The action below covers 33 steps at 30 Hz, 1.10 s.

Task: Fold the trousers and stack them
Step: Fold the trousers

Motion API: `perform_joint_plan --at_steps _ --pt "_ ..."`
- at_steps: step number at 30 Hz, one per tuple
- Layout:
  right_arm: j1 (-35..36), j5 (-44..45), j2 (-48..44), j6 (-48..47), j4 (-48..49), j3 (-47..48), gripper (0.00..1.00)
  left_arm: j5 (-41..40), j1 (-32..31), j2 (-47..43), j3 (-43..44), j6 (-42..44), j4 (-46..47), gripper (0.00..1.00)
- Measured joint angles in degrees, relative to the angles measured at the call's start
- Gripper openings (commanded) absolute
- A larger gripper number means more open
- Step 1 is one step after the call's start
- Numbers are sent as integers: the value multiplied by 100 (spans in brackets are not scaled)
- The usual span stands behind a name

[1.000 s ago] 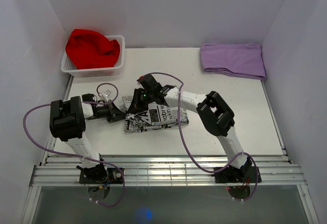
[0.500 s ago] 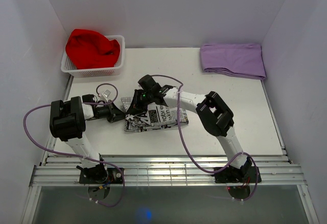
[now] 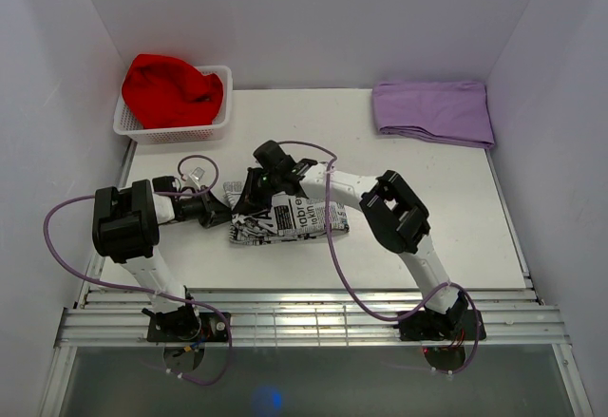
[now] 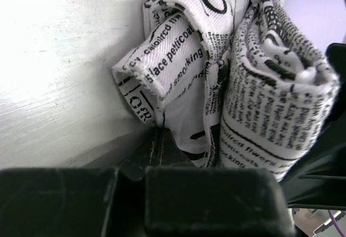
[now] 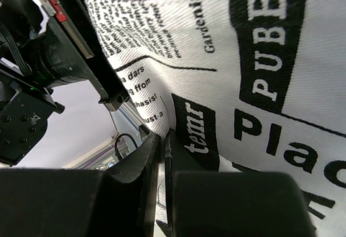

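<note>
Together on the folded trousers (image 3: 302, 223)
Left gripper (image 3: 225, 215) and right gripper (image 3: 245, 203), just beside each other, each clamp tight on them.

Setting: a robotics test cell in a lab, not a home or a shop.

Evidence:
- A bare white table (image 3: 475, 208) is boxed in on the left, right and far sides by plain pale walls (image 3: 313, 18), like a purpose-built enclosure.
- An aluminium rail frame (image 3: 285, 327) runs along the near edge. Two black-and-white robot arms are bolted to it, the left arm (image 3: 128, 232) and the right arm (image 3: 399, 213), each trailing a loose purple cable (image 3: 47, 232).
- Only sample items lie about: a white plastic basket (image 3: 171, 134) of red cloth (image 3: 171, 89) far left, folded lilac cloth (image 3: 432, 111) far right, and printed trousers (image 3: 294, 222) mid-table.
</note>
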Motion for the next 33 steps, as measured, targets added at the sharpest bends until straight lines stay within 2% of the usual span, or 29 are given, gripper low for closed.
perform_joint_plan --at_steps 2,3,5,6,8,9,12,17,22,25,27,31,33 --pt "9 -11 33 11 103 -44 12 -9 0 -2 -26 -15 48 20" --pt "9 -22 57 2 197 -76 17 -24 0 -9 -39 -33 63 29" --pt "-7 -63 109 -22 343 -133 25 -33 9 -92 -59 -63 37 39" --pt "-17 -87 120 -50 426 -175 44 -90 28 -181 -59 -31 -7 52" --pt "-70 -203 122 -94 603 -289 55 -168 94 -411 -39 0 -151 59" --pt "-87 -262 122 -144 708 -328 65 -284 155 -542 -13 52 -269 61" --pt "-173 -450 120 -313 968 -380 76 -804 501 -863 201 282 -706 63" --pt "-514 -896 -76 -807 1209 -380 83 -1167 1259 -1123 717 863 -1530 59" --pt "-1086 -1746 -605 -1895 1161 -378 87 -328 1285 -1764 1049 1958 -2520 57" --pt "-1534 -2393 -1001 -2977 748 -361 89 249 901 -2280 1241 2734 -3241 60" --pt "-1895 -2728 -1215 -3764 284 -337 89 400 448 -2465 1414 2953 -3412 62" --pt "-2717 -3086 -1327 -5359 -776 -326 88 426 -474 -2450 1368 2586 -3025 65" --pt "-3080 -3163 -1202 -6026 -1346 -326 89 442 -737 -2271 1233 2190 -2658 66"
